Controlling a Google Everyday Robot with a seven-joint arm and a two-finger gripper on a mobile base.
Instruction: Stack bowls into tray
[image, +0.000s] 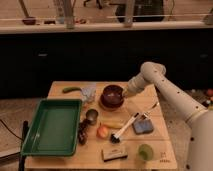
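Note:
A wide glossy dark red bowl (112, 101) stands on the wooden table (160, 145), just right of its middle at the back. A smaller, darker bowl (113, 92) appears to sit inside it. The large green tray (37, 131) lies empty on the table's left side, apart from the bowls. My gripper (124, 93) is at the right rim of the bowls, at the end of the white arm (165, 90) that reaches in from the right.
Between tray and bowls stand a small metal cup (92, 116) and a clear plastic item (89, 92). Around them lie a green vegetable (71, 90), an orange fruit (102, 131), a white-handled brush (126, 127), a blue sponge (143, 125), a light green cup (145, 151) and a small box (112, 154).

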